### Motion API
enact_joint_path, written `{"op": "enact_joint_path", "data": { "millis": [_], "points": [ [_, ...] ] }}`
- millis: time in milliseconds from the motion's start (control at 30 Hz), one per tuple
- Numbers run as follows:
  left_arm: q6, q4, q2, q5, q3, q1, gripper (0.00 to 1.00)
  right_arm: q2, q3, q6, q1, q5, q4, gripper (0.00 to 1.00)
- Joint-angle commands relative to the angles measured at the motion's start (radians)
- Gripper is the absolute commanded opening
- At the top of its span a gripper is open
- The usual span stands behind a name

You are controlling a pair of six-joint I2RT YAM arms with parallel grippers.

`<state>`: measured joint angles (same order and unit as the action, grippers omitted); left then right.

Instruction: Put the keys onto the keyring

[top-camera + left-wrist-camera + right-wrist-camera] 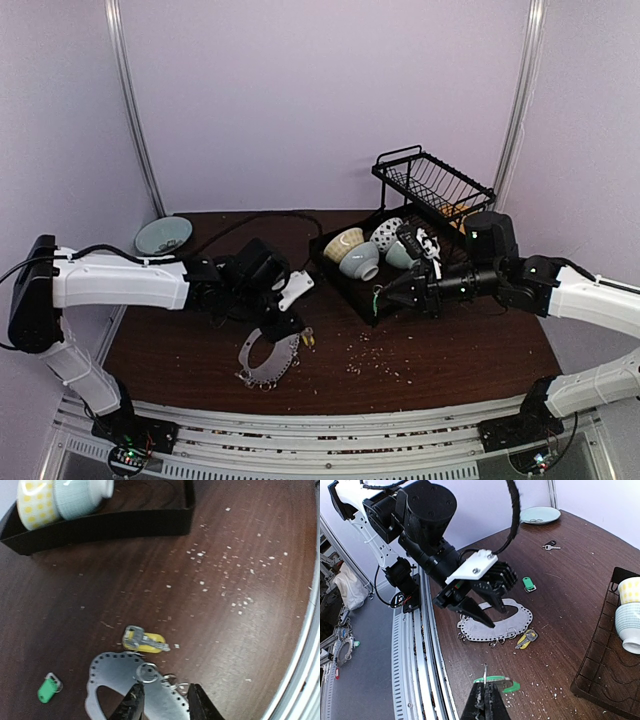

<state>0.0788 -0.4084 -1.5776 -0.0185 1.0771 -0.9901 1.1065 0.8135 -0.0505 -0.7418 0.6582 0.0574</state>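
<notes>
The keyring (268, 365) is a flat silver-grey crescent plate with holes along its edge and small split rings on it. It lies on the dark table and also shows in the left wrist view (117, 672) and the right wrist view (520, 622). My left gripper (283, 325) hovers just over it, open and empty (165, 700). A yellow-headed key (145, 640) lies beside the plate, and a green tag (48, 689) lies apart from it. My right gripper (486, 687) is shut on a green-headed key (512, 686) with a small ring, held above the table. It is near the tray (385, 295).
A black tray (345, 290) with several bowls stands at the back right, under a wire dish rack (435, 180). A teal plate (163, 236) sits at the far left. One plain key lies near it. Crumbs dot the table. A metal rail (427, 670) runs along the near edge.
</notes>
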Motion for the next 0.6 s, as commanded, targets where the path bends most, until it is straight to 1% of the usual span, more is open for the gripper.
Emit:
{"op": "enact_joint_path", "data": {
  "millis": [0,67,100,167,233,300,333,367,467,567],
  "points": [
    [0.084,0.171,0.018,0.153,-0.084,0.018,0.32,-0.002,-0.01,0.011,-0.005,-0.001,-0.011,0.0],
    [0.134,0.174,0.0,0.137,-0.09,0.032,0.28,-0.004,-0.01,0.011,-0.006,-0.006,-0.006,0.0],
    [0.186,0.177,-0.002,0.081,-0.094,0.027,0.27,-0.008,-0.011,0.011,-0.005,-0.011,-0.004,0.0],
    [0.331,0.223,0.03,-0.089,-0.125,-0.017,0.33,-0.015,-0.017,0.012,-0.006,-0.02,-0.01,0.0],
    [0.43,0.261,0.059,-0.342,-0.147,-0.133,0.37,-0.015,-0.021,0.011,-0.006,-0.021,-0.023,0.0],
    [0.504,0.251,0.041,-0.576,-0.122,-0.241,0.4,-0.008,-0.015,0.012,-0.005,-0.015,-0.025,0.0],
    [0.554,0.221,0.012,-0.639,-0.102,-0.274,0.44,-0.005,-0.013,0.012,-0.006,-0.01,-0.023,0.0],
    [0.597,0.187,-0.027,-0.646,-0.073,-0.288,0.46,-0.004,-0.01,0.012,-0.006,-0.006,-0.021,0.0],
    [0.719,0.011,-0.165,-0.617,0.047,-0.298,0.47,-0.008,-0.015,0.009,-0.006,0.002,-0.015,0.0],
    [0.832,-0.219,-0.295,-0.654,0.174,-0.313,0.48,-0.029,-0.023,0.004,-0.006,0.002,-0.019,0.0]
  ]
}}
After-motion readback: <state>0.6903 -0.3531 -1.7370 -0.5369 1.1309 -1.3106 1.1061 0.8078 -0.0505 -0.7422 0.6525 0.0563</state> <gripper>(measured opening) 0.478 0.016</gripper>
